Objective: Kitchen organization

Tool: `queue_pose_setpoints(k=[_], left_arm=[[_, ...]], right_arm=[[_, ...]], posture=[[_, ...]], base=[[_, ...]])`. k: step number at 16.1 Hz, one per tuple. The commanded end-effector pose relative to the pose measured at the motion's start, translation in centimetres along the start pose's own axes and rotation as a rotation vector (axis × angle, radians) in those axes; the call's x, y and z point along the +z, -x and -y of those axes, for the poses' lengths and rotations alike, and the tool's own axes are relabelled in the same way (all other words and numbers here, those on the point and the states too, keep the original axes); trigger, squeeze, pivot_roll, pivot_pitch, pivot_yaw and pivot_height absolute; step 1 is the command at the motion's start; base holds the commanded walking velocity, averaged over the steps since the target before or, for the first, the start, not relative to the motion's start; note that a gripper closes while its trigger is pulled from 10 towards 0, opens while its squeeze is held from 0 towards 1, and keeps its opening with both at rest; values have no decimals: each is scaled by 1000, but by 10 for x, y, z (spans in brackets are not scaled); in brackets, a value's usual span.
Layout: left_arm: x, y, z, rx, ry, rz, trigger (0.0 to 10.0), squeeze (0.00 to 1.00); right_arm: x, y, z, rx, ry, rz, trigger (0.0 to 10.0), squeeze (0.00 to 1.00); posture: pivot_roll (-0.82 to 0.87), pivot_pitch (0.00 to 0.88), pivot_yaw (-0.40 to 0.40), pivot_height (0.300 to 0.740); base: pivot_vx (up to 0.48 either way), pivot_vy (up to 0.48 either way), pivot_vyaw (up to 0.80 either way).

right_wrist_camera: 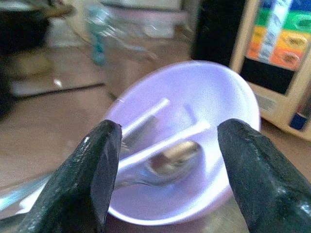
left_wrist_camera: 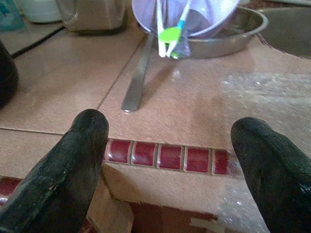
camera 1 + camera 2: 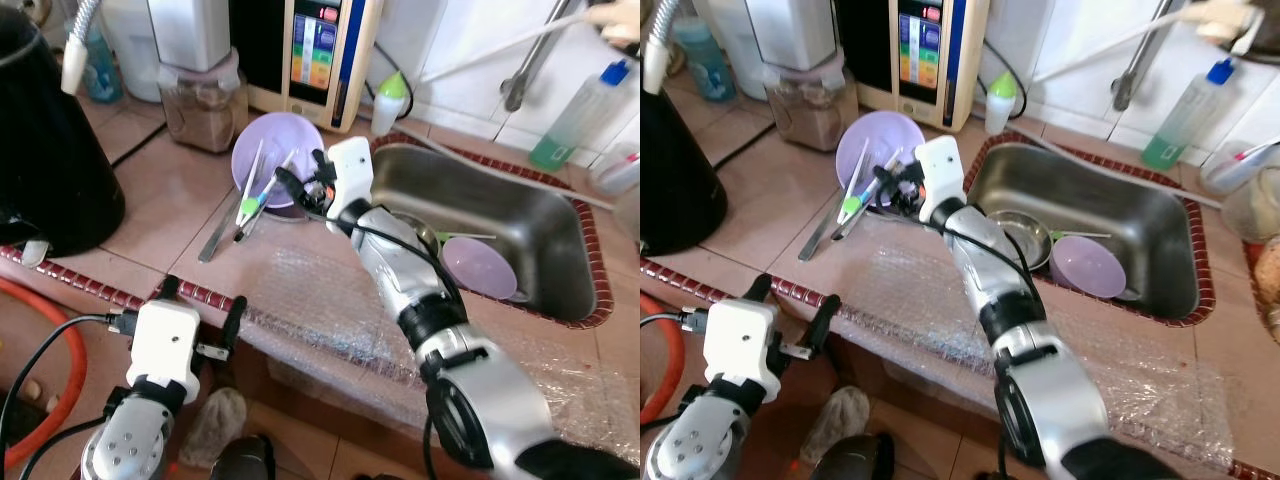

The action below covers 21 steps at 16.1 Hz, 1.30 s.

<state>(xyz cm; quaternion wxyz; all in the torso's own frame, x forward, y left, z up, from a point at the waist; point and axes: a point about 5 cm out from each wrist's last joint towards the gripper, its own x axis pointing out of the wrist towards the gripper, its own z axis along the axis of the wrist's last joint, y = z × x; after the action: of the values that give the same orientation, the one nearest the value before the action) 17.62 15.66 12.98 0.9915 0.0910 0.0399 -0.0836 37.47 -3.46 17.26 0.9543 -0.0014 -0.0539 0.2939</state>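
we see the right gripper (image 3: 300,185) stretched out over the tiled counter (image 3: 170,210), hovering just at the near rim of the tilted lilac bowl (image 3: 272,148), its two black fingers (image 1: 92,170) spread apart with nothing between them. the bowl leans in a shallow metal dish (image 2: 228,41) and holds several utensils (image 3: 255,190): white handles, one with a green tip, and a metal spoon (image 1: 170,162) lying in its hollow. a flat steel handle (image 3: 218,238) lies on the counter, slanting out of the lilac bowl over its rim toward the counter's edge.

the left gripper (image 3: 200,300) hangs low just in front of the counter's red-tiled edge (image 2: 160,156), its fingers (image 2: 73,160) wide apart and empty, pointed toward the bowl.

to the right, the steel sink (image 3: 520,215) holds a second lilac bowl (image 3: 480,268) and a metal bowl (image 3: 1025,238) beside it. a sheet of bubble wrap (image 3: 330,310) covers the counter in front of the sink. behind the bowl stand a blender jar (image 3: 200,100) and a cream appliance with a coloured panel (image 3: 315,50); a black kettle (image 3: 50,150) sits at far left.
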Motion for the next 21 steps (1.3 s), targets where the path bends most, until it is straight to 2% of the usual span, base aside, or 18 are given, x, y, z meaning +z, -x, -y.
queue_pose_setpoints(k=[1, 3, 4, 6, 10, 12, 14, 16, 17, 21], left_arm=[[4, 1, 2, -8, -7, 6, 10000, 0], [8, 0, -4, 40, -18, 24, 10000, 0], [12, -5, -9, 74, -35, 52, 10000, 0], [17, -12, -12, 103, -42, 90, 10000, 0], [24, -33, -6, 38, -28, 133, 10000, 0], [26, -38, -6, 35, -32, 145, 10000, 0], [23, -43, -19, 119, -62, 142, 10000, 0], [20, -46, -25, 160, -48, 131, 10000, 0], [19, -57, -30, 184, 34, 132, 10000, 0], [21, -83, -35, 169, 125, 142, 10000, 0]], right_arm=[[-1, 0, 5, -49, -6, -6, 10000, 0], [0, -1, 5, -83, -13, 22, 10000, 0], [3, 1, 7, -95, -38, 65, 10000, 0], [4, 7, 13, -114, -25, 99, 10000, 0], [-4, 31, 33, -180, -23, 146, 10000, 0], [-3, 37, 39, -212, -18, 166, 10000, 0], [-8, 50, 44, -254, -11, 162, 10000, 0], [-14, 57, 46, -278, -31, 144, 10000, 0], [-33, 79, 43, -308, -56, 88, 10000, 0], [-53, 117, 30, -338, -86, 13, 10000, 0]], posture=[[366, 135, -85, 740], [366, 125, -90, 740], [360, 116, -91, 740], [332, 94, -81, 740], [262, 52, -42, 740], [255, 44, -35, 740], [234, 26, -27, 740], [208, 9, -23, 740], [177, 0, -20, 740], [111, 0, -8, 740]], base=[[0, 0, 0], [0, 0, 0], [0, 0, 0], [0, 0, 0], [0, 0, 0], [0, 0, 0], [0, 0, 0], [0, 0, 0], [0, 0, 0], [0, 0, 0]])
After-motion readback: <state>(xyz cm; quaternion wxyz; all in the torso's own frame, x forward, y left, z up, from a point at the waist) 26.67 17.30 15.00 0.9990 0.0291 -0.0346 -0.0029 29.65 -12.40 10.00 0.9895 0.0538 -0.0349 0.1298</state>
